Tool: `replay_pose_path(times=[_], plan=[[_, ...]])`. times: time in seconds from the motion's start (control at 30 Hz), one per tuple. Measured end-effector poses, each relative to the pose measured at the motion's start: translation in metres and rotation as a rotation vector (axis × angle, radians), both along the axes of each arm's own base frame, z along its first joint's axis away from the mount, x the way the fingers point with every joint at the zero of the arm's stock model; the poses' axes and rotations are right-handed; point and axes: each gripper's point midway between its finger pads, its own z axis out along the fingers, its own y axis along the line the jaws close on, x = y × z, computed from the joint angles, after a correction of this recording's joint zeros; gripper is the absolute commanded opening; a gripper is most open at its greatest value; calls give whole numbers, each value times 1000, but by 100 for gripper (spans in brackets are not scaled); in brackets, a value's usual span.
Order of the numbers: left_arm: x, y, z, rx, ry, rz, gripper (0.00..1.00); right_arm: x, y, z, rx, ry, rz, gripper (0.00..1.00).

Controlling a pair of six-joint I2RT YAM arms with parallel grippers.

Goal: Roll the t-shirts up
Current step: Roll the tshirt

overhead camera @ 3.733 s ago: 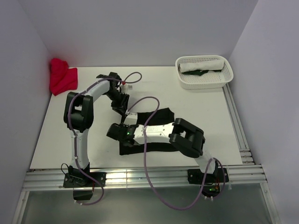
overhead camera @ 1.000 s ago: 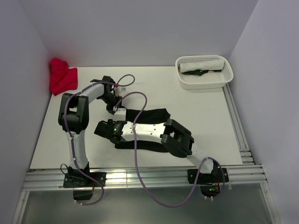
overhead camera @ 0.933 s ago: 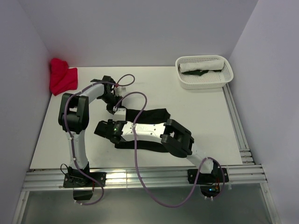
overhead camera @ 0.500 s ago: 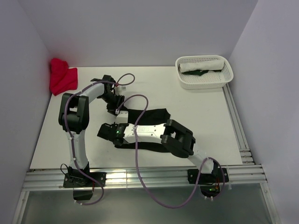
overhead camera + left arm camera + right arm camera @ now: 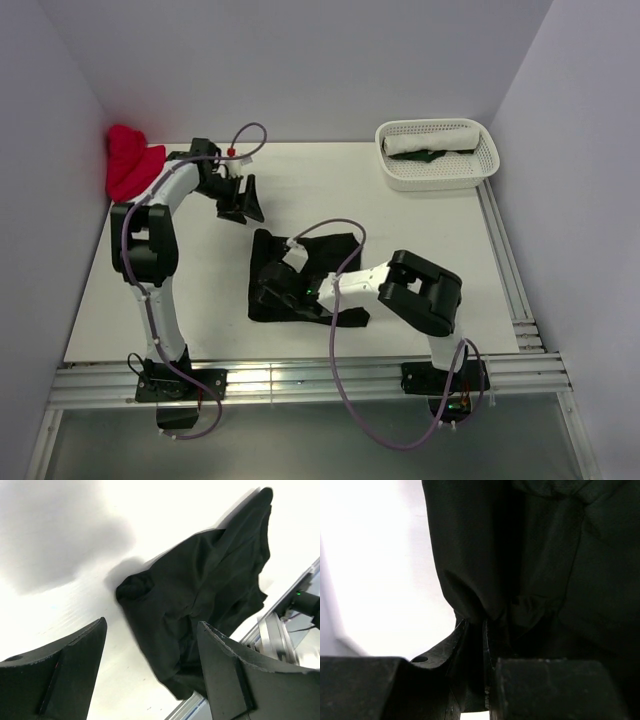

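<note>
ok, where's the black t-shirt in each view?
Top external: black t-shirt, crumpled near the middle of the white table, under the right arm.
Left wrist: centre to right, beyond the open left gripper.
Right wrist: fills top and right, pinched in the right gripper.
Shared landmark: that table, bright to the shirt's left in both wrist views.

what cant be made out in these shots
- Top view: the right gripper is lost, black against the black t-shirt; only its wrist view shows fabric pinched.
- Top view: the dark green cloth in the basket is too small to tell whether it is rolled.
- Left wrist view: the black t-shirt's lower edge is hidden behind the left gripper.
</note>
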Motion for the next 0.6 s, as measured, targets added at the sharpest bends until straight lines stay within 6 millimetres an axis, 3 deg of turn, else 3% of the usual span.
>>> replay_pose_path(times=[0.1,0.2,0.43,0.6], plan=[[3,16,8,-50,-16,18,78,1,-2,0,156,30,-3,0],[-9,22,5,-87,0,12,78,2,-4,2,296,54,-6,0],[-56,16,-32,-161,121,-22,77,0,-1,2,546,100,-10,0],[-70,12,-50,-181,163,-18,67,-3,2,4,662,118,-9,0]])
